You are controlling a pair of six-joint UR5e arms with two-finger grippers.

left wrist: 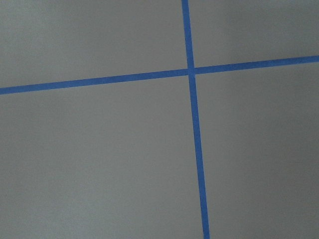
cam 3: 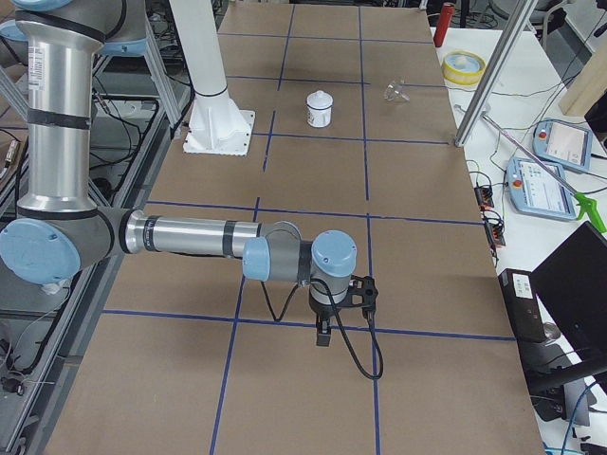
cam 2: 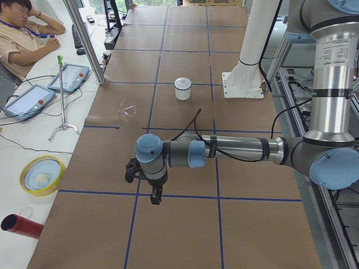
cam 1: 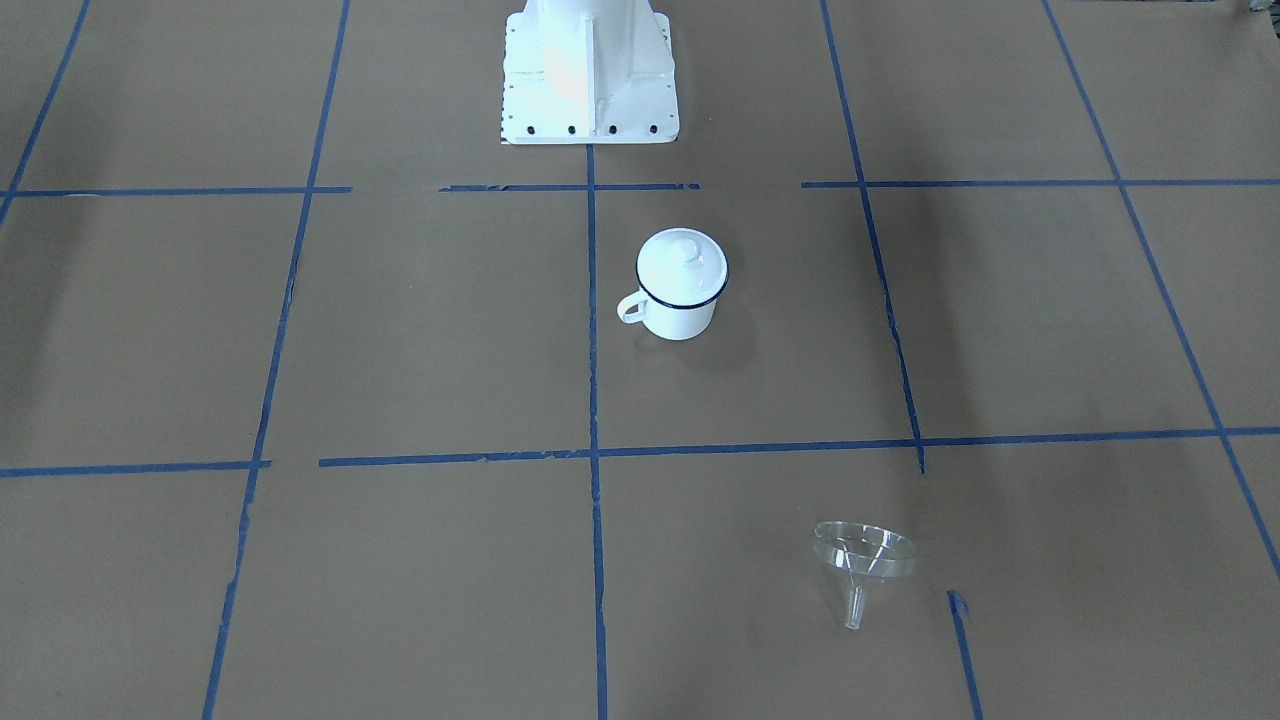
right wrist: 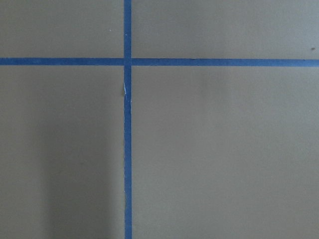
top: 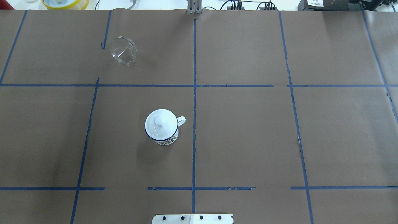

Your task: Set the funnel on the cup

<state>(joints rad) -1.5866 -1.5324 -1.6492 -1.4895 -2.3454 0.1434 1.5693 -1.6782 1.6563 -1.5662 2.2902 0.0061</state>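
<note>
The clear funnel point(cam 1: 865, 560) lies tilted on its side on the brown paper, spout towards the operators' edge; it also shows in the overhead view point(top: 123, 53). The white mug point(cam 1: 682, 318) with a dark blue rim stands upright near the table's middle point(top: 166, 140), with a white knobbed lid point(top: 160, 124) on it. The left gripper point(cam 2: 155, 197) hangs over the table's left end, far from both, and I cannot tell if it is open. The right gripper point(cam 3: 323, 334) hangs over the right end, also unclear. Both wrist views show only paper and blue tape.
The white robot base point(cam 1: 590, 80) stands at the robot-side edge. Off the table on the operators' side are teach pendants point(cam 2: 70, 77), a metal stand point(cam 2: 63, 101), a yellow bowl point(cam 2: 40, 175) and a seated person point(cam 2: 22, 33).
</note>
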